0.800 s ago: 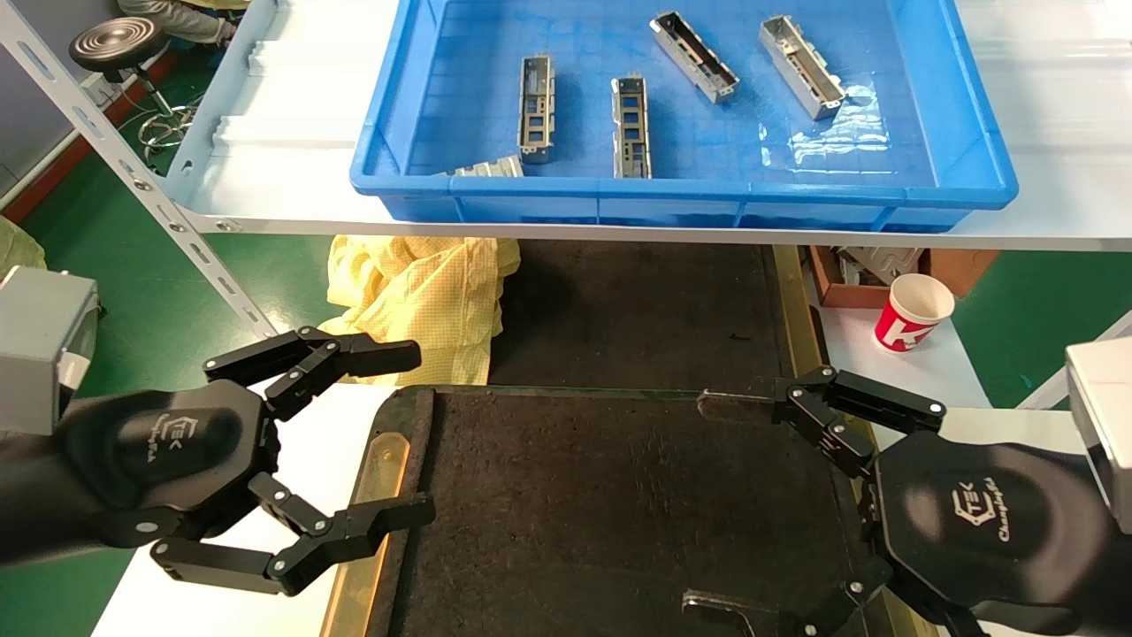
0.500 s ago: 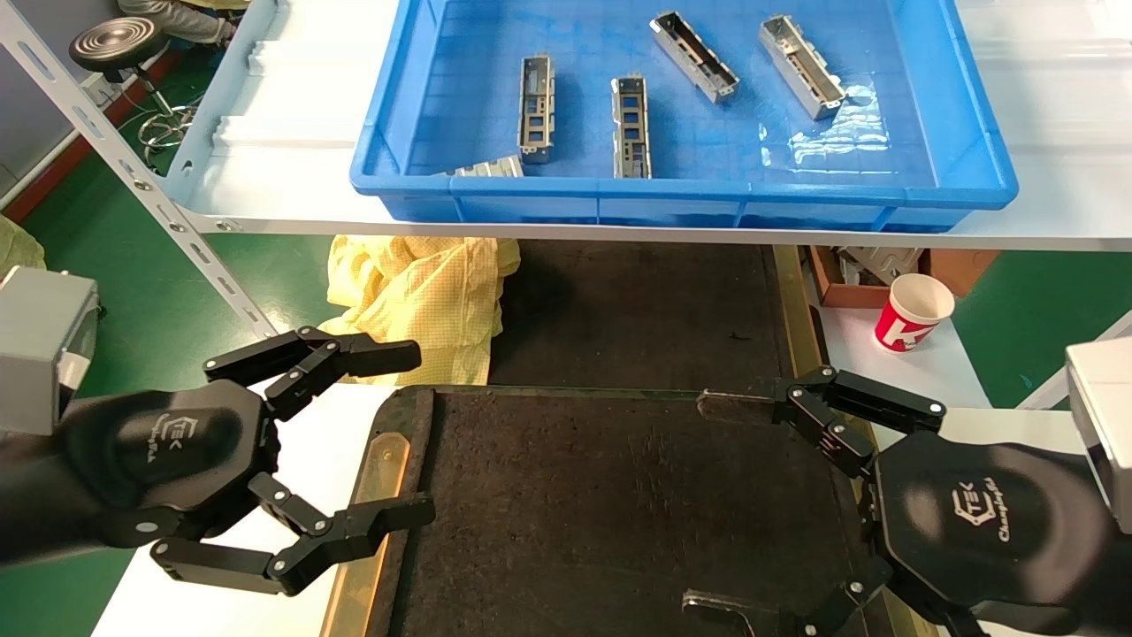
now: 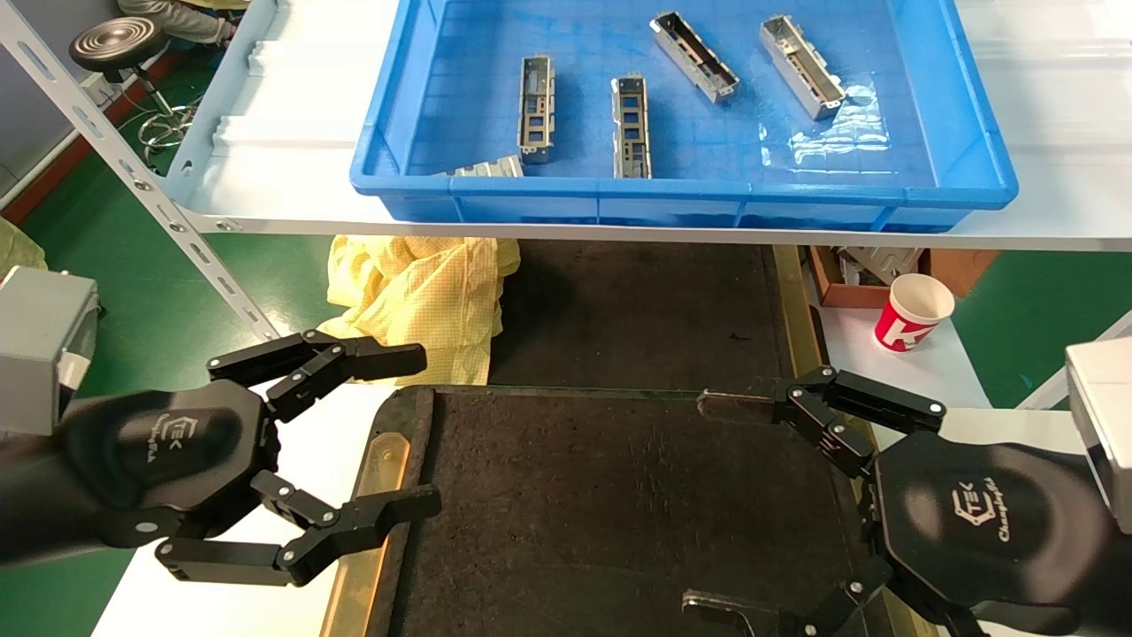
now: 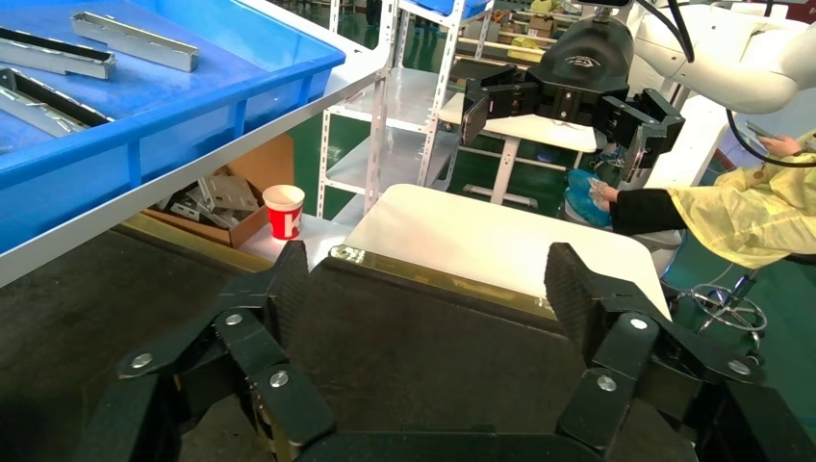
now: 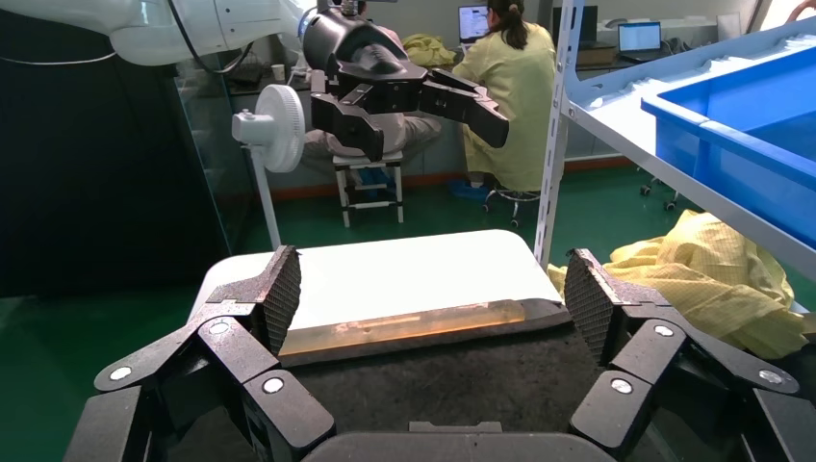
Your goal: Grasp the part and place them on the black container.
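Both grippers, left (image 3: 416, 433) and right (image 3: 707, 509), hover open-fingered over the black container (image 3: 619, 495), parts (image 3: 631, 126) well beyond.

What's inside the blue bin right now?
The blue bin holds four parts lying in plain view and a fifth against the near wall, partly hidden by the rim. Both hands sit high, over the black tray.

Both grippers, left gripper (image 3: 420, 433) and right gripper (image 3: 716, 504), are matte black with silver screws, white logos, grey wrist housings.
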Controlling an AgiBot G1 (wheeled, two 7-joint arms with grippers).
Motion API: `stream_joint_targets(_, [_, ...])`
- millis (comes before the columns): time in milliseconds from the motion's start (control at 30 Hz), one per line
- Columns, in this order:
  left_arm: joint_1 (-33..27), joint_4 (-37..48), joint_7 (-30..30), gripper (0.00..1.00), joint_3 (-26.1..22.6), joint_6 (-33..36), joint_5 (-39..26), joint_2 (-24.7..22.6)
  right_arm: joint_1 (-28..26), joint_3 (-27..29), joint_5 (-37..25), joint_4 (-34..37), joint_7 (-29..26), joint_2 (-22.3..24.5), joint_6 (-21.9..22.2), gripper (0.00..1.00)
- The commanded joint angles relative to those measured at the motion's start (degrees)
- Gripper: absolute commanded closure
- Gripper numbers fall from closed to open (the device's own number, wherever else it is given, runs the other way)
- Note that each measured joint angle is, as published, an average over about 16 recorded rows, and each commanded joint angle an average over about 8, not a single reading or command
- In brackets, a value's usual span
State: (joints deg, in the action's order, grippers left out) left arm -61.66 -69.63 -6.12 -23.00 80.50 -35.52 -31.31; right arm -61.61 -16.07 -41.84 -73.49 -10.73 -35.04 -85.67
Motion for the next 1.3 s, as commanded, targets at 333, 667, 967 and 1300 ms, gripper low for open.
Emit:
stream_joint_targets(333, [0.0, 0.0, 0.0, 1.0, 0.0, 0.0, 0.0, 0.0, 0.0, 0.0, 0.0, 0.0, 0.0, 0.0, 0.0, 0.0])
stream_joint_targets(667, [0.0, 0.0, 0.0, 1.0, 0.0, 0.0, 0.0, 0.0, 0.0, 0.0, 0.0, 0.0, 0.0, 0.0, 0.0, 0.0])
stream_joint_targets(967, [0.0, 0.0, 0.0, 1.0, 0.0, 0.0, 0.0, 0.0, 0.0, 0.0, 0.0, 0.0, 0.0, 0.0, 0.0, 0.0])
stream_joint_targets(1300, [0.0, 0.0, 0.0, 1.0, 0.0, 0.0, 0.0, 0.0, -1.4, 0.1, -0.2, -0.2, -0.3, 0.1, 0.1, 0.0])
